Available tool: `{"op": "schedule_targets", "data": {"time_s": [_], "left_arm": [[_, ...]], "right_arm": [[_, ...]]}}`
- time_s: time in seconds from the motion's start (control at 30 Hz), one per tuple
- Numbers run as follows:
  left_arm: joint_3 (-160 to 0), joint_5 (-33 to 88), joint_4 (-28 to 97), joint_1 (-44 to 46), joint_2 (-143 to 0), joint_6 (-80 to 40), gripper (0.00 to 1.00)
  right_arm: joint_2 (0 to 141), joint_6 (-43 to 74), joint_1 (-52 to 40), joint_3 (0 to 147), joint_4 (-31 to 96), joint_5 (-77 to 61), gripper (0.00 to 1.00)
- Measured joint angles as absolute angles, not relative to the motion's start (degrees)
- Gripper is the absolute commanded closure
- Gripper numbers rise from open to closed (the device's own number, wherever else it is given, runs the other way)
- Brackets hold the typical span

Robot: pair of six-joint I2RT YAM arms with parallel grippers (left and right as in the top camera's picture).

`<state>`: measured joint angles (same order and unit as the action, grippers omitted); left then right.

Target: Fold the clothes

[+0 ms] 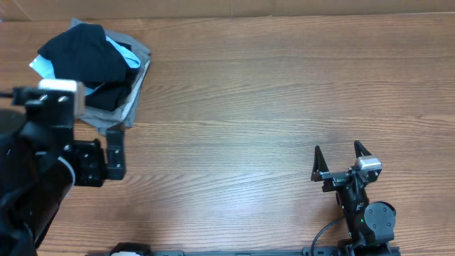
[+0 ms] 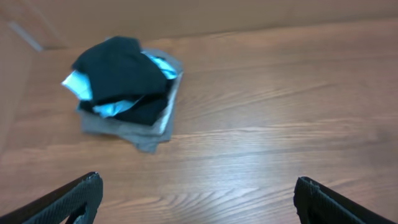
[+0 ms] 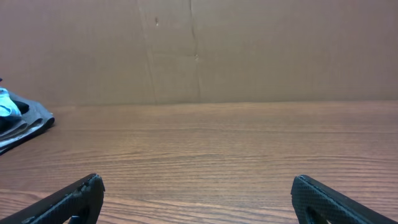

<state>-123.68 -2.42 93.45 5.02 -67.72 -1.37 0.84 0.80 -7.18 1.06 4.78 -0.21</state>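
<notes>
- The left fingers (image 2: 78, 199) stand wide apart and hold nothing; the right fingers (image 3: 74, 199) are spread the same way, also empty.
- The black T-shirt (image 2: 121, 68) lies ahead of the left fingers and off to their left, not touching them. It is bunched on top of a light blue garment (image 2: 112, 109) and a grey garment (image 2: 134, 130), near the far left corner of the bench (image 1: 270, 92).
- Crumpled like this, it shows no clear long axis.
- The left arm is much nearer; the right is well apart.
- No logo or lettering can be read.

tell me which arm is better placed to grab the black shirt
Left. The left gripper is open and faces the black T-shirt atop the pile nearby; the right gripper sits far across the table.
</notes>
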Motion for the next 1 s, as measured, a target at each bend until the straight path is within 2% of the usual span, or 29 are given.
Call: {"op": "schedule_targets", "data": {"time_s": [0.2, 0.4, 0.63, 1.0], "left_arm": [[-105.9, -2.6, 70.0, 2.6, -57.6, 1.7, 0.0], [-84.3, 5.7, 49.4, 2.5, -46.3, 13.6, 0.0], [-62.4, 11.1, 37.5, 1.8, -33.3, 21.5, 0.0], [-32.7, 11.8, 17.1, -0.5, -11.7, 18.6, 0.0]], "right_arm": [[0.8, 0.8, -7.2, 1.1, 4.8, -0.2, 0.0], [0.8, 0.8, -7.2, 1.1, 4.8, -0.3, 0.0], [0.8, 0.7, -7.2, 1.1, 4.8, -0.2, 0.0], [0.8, 0.6, -7.2, 1.1, 4.8, -0.2, 0.0]]}}
